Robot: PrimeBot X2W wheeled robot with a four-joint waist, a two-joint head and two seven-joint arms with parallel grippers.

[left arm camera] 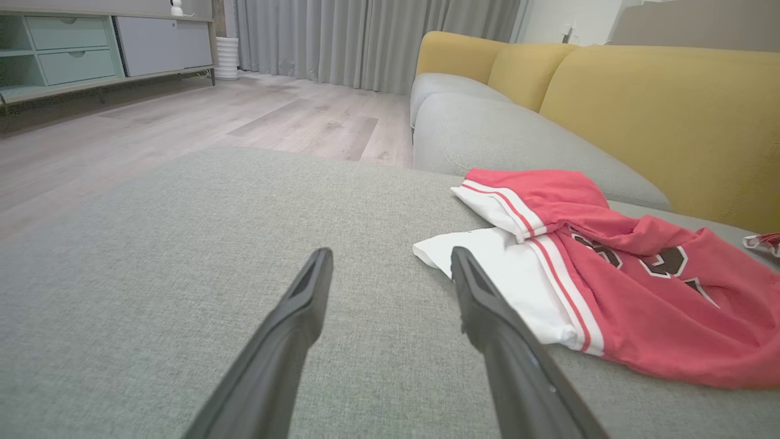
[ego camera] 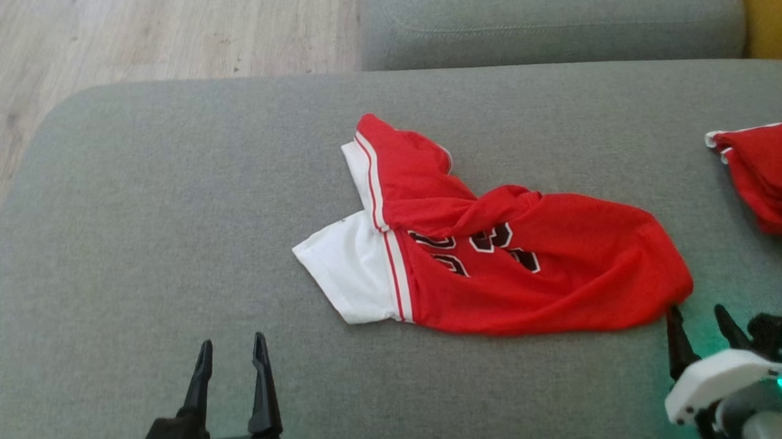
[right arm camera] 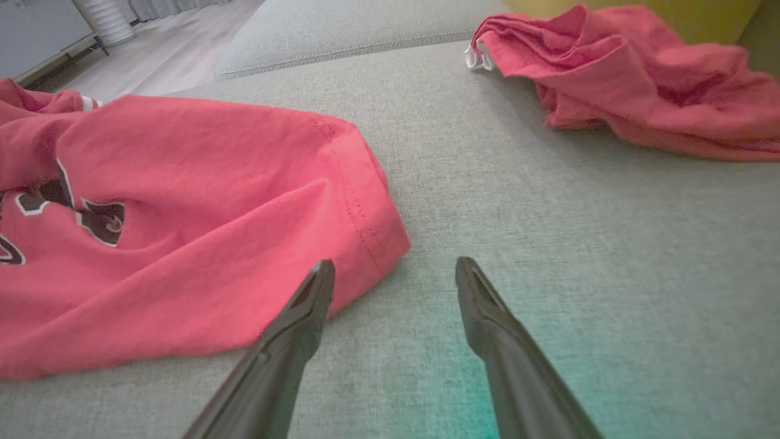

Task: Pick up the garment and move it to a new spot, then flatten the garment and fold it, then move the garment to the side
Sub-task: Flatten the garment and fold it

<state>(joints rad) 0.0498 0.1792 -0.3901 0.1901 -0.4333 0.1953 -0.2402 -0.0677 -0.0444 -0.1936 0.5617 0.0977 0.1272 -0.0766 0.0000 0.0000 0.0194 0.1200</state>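
The red shirt (ego camera: 502, 267) with a white sleeve lies rumpled at the middle of the grey sofa cushion (ego camera: 160, 227). The dark, white-edged figures on its chest are too creased to read. My left pincer (ego camera: 232, 339) stands wide and empty at the shirt's 7 o'clock. My right pincer (ego camera: 695, 309), also wide and empty, sits at 5 o'clock, just beside the hem. Another red cloth (ego camera: 779, 175) lies at 3 o'clock.

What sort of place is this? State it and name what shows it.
Probably a home living room: a grey fabric sofa with yellow back cushions, long grey curtains over a pale wood-plank floor, and a low sideboard with mint-green drawers.
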